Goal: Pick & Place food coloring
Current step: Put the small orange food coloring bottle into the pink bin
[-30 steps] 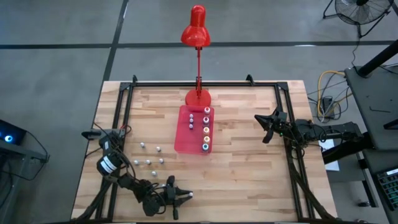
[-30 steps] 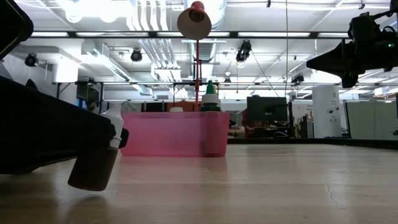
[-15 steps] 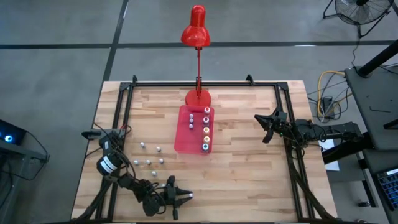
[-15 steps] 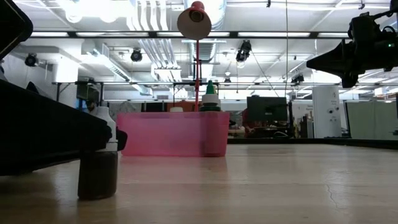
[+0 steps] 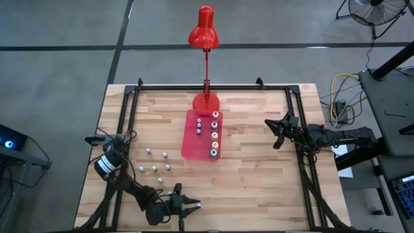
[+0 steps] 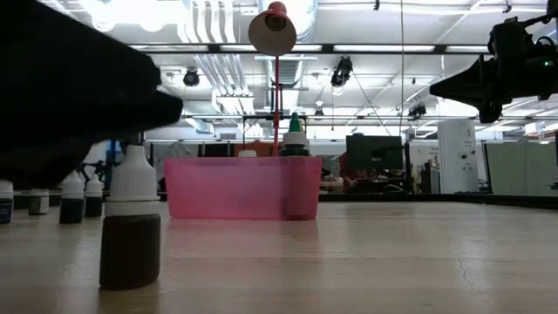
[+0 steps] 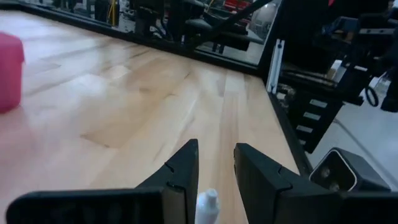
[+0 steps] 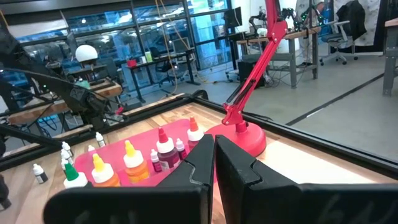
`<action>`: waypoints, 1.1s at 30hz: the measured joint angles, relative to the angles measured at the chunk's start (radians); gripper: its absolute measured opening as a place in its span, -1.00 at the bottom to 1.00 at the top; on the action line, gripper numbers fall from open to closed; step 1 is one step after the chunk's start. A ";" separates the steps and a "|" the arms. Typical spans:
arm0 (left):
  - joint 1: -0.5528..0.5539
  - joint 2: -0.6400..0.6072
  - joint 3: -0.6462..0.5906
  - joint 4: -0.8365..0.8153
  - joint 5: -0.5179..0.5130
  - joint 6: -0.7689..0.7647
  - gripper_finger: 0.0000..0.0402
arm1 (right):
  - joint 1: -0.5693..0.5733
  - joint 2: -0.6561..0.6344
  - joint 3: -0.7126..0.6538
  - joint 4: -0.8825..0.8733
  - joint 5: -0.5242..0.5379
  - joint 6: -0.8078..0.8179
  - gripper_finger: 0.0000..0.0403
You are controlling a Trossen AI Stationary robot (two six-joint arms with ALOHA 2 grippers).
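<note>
One small bottle (image 6: 130, 218) of food coloring stands upright on the table (image 5: 259, 175) at its near edge, directly beneath the left gripper (image 5: 183, 206). Eight bottles occupy the red tray (image 5: 192, 144); about six more (image 5: 155, 165) stand loose on the table to its left, so most of the placing remains. Compared with a second earlier, when this bottle hung tilted in the fingers, it is now set down and released, and the left gripper has lifted clear with fingers slightly parted. The right gripper (image 5: 275, 134) waits over the right side, fingers together.
</note>
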 joint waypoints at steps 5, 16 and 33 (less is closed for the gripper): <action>0.007 -0.095 -0.010 -0.135 -0.001 -0.007 -0.62 | 0.000 0.000 0.000 0.000 0.000 0.000 -0.96; 0.113 -0.433 0.169 -1.107 0.289 -0.295 -0.35 | 0.000 0.000 0.000 0.000 0.000 0.000 -0.96; 0.291 -0.157 0.779 -1.930 0.892 -0.447 -0.13 | 0.000 0.000 0.000 0.000 0.000 0.000 -0.96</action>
